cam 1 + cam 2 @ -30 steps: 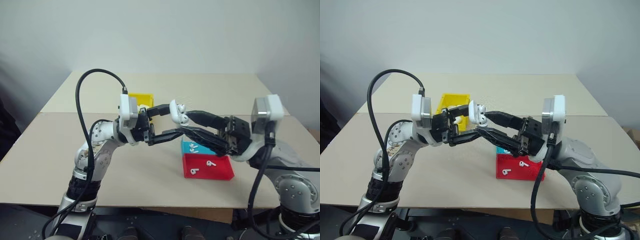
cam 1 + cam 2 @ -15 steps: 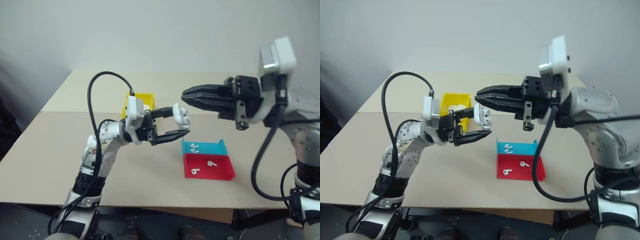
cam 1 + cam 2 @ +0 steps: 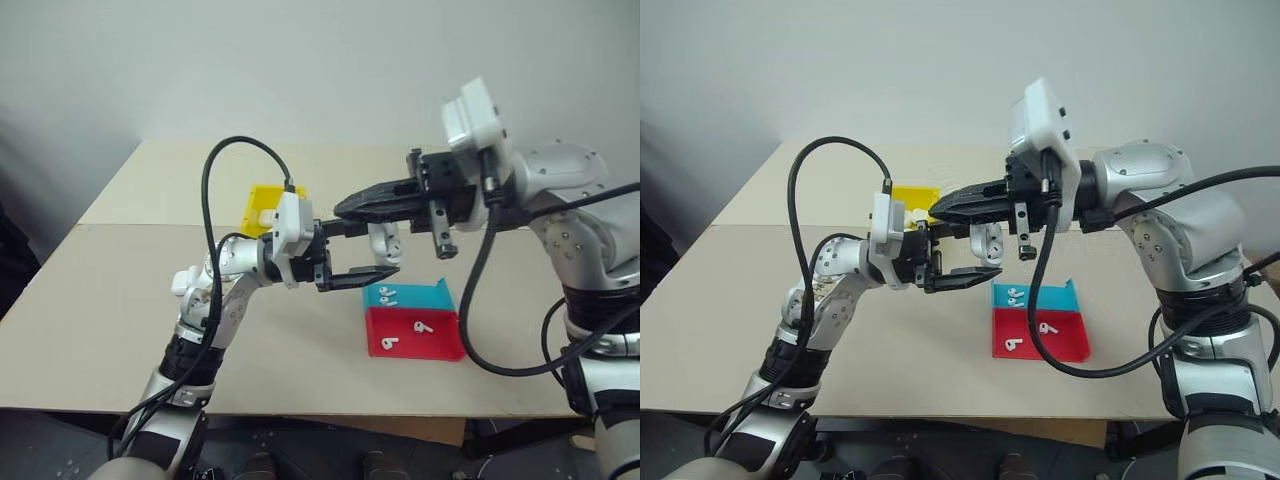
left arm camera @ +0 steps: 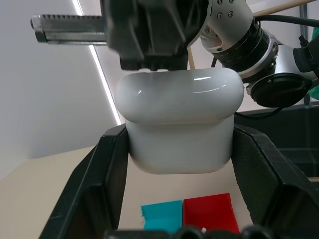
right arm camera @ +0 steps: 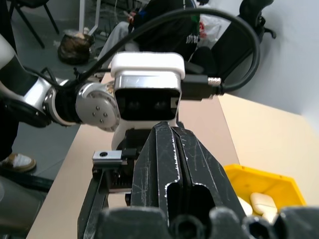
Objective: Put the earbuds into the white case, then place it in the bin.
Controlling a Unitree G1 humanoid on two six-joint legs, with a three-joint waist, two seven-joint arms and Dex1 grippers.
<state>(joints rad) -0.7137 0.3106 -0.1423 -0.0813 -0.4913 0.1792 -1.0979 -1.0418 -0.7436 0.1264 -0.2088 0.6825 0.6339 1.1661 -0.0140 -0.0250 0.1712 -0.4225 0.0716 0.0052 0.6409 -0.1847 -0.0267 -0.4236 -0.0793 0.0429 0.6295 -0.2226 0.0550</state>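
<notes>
right gripper (image 3: 345,208) now closed above white case (image 3: 383,241), left gripper (image 3: 392,247) gripping

Table (image 3: 120,300): you have a beige top with a seam running across it from side to side
Bin (image 3: 262,203): your yellow bin sits on the table astride the seam, left of centre; the right wrist view shows pale cases inside it
Tray (image 3: 415,335): you see a shallow tray right of centre, its blue half farther from you, its red half nearer
Earbuds (image 3: 388,296): 2 lie in the blue half, 2 in the red half
</notes>
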